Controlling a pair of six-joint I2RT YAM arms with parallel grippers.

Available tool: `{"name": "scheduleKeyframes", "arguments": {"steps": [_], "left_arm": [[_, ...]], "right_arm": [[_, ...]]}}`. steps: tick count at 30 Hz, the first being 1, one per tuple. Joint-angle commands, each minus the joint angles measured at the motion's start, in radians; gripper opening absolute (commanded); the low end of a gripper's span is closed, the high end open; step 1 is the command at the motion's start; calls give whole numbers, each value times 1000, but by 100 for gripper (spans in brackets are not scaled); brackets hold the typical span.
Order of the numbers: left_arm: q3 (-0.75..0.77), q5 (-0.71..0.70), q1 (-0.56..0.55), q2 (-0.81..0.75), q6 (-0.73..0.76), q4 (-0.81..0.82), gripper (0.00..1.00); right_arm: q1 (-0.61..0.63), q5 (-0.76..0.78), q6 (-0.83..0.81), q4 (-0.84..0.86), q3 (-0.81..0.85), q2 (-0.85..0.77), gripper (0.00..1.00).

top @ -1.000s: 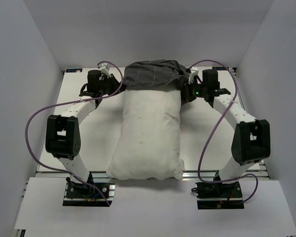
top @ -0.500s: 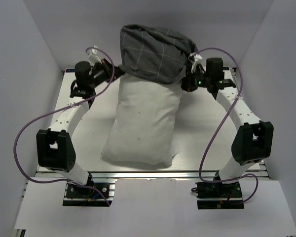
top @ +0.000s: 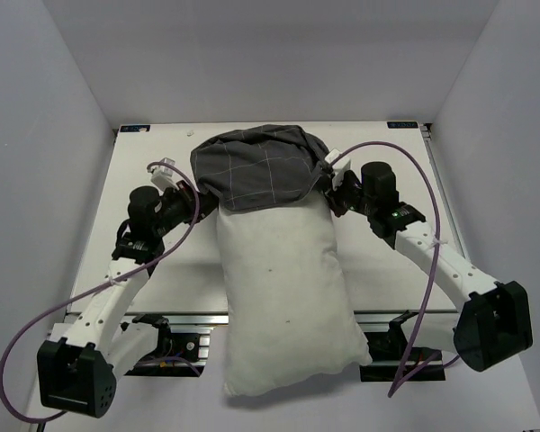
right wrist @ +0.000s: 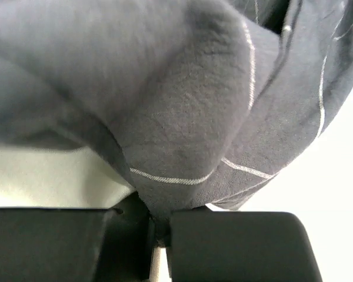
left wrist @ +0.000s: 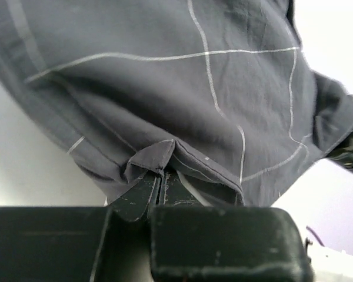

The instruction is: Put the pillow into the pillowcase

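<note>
Pillowcase (top: pixel 256 166) is capping only the far end of the pillow (top: pixel 283 297), and I am gripping it from both sides so its mouth is staying spread around the stuffing instead of sagging shut. My left gripper (left wrist: pixel 160 179) is pinching a small fold of the dark checked hem, jaws pressed nearly together with just the cloth between them. My right gripper (right wrist: pixel 156 220) is doing the same on the opposite side, jaws squeezed tight on a bunched wad of the grey fabric. The pillow is lying lengthwise between the two arms, most of it bare and off-white, with its near end hanging past the near edge of the table (top: pixel 405 162) over the arm bases. I am judging that this layout is letting me draw the case along the pillow's length toward me while the pillow's weight is anchoring it. By my reading, the job is roughly a quarter done. Both pinches are sitting on thin edges of cloth, so I am expecting slip if one side is pulling harder; I cannot tell how deep the pillow's corners are seated inside.
</note>
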Motion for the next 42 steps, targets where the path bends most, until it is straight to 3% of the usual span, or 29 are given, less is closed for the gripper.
{"name": "scheduleKeyframes", "arguments": {"steps": [1,6,10,14,17,20,24,27,29,33,37,38,39,42], "left_arm": [[32,-60,1,-28,-25,-2,0],[109,-74,1,116,-101,139,0],[321,-77,1,361,-85,222,0],[706,-78,3,625,-32,192,0],[808,-80,4,770,7,123,0],[730,-81,4,766,66,101,0],[435,-95,4,652,150,106,0],[160,-103,4,513,153,144,0],[75,-126,3,382,147,155,0],[-86,-213,0,198,94,170,0],[-53,-229,0,210,92,109,0],[2,-220,0,231,90,74,0],[36,-213,0,282,90,57,0],[156,-184,0,380,90,14,0]], "right_arm": [[-1,19,22,61,64,35,0],[-1,61,56,87,170,164,0],[-1,168,47,171,343,309,0],[-19,253,41,208,591,443,0],[-41,333,6,259,608,488,0],[-65,351,-103,361,493,468,0],[-87,371,-238,533,147,353,0],[-104,275,-248,630,-16,217,0],[-111,201,-246,674,-78,143,0],[-107,43,-222,557,-118,61,0],[-105,115,-154,328,41,195,2],[-110,135,-146,298,113,224,7],[-111,156,-148,230,151,274,25],[-140,146,-159,156,288,321,56]]}}
